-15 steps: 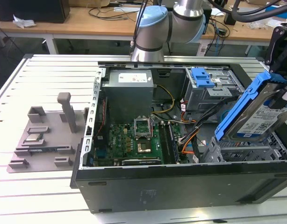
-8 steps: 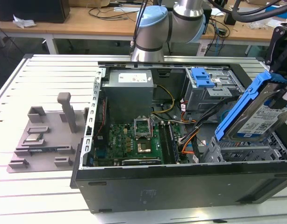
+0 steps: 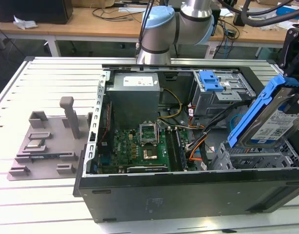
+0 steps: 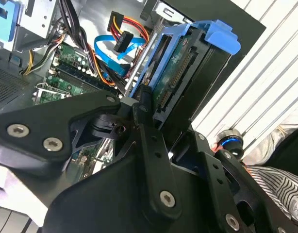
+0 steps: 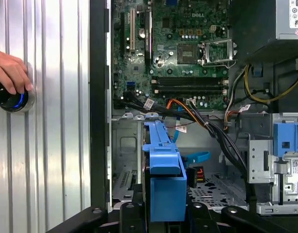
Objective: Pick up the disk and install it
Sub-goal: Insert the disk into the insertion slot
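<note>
At 9 o'clock in the exterior view, fixture: grey moulded plastic plate [image 3: 47, 146] with upright pegs, lying on the slatted white metal table [image 3: 42, 78], well apart from the work.
Centre, case: open black tower computer case [image 3: 188, 195], green motherboard [image 3: 140, 146] flat on its floor.
Bay: perforated silver metal drive cage [image 3: 256, 158] at 4 o'clock within the case, directly beneath the load.
Disk: flat rectangular silver-metal disk [image 3: 271, 122] with a blue plastic rail frame, tilted, long axis running from 7 o'clock low to 1 o'clock high; low end at the cage mouth, contact impossible to tell.
Pincer: black two-finger gripper [image 3: 290, 68] at 1 o'clock of the disk, closed to the disk's thickness on its upper end; fingers [image 4: 144, 104] pressed against the frame in the second wrist view.
</note>
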`<state>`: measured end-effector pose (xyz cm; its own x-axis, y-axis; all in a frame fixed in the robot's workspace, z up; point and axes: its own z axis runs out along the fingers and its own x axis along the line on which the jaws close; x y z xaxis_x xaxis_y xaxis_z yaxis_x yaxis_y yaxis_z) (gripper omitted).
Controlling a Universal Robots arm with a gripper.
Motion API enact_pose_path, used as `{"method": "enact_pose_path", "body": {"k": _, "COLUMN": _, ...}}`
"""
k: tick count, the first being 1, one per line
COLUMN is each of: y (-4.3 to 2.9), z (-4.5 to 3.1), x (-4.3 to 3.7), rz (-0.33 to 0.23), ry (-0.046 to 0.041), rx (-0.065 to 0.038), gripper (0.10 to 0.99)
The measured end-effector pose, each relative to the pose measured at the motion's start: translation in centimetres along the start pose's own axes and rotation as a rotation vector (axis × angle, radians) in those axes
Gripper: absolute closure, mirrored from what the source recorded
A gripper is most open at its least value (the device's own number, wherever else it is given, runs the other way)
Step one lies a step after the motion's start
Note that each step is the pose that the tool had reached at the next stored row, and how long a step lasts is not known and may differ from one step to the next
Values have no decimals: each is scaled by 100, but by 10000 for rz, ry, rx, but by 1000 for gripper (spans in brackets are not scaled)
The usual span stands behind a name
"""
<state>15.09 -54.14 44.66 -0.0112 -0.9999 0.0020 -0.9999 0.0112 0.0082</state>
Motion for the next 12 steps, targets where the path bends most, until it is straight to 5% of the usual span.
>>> {"method": "enact_pose_path", "body": {"k": 12, "y": 56, "z": 70, "x": 0, "rz": 0, "ry": 0, "rx": 18, "gripper": 722}}
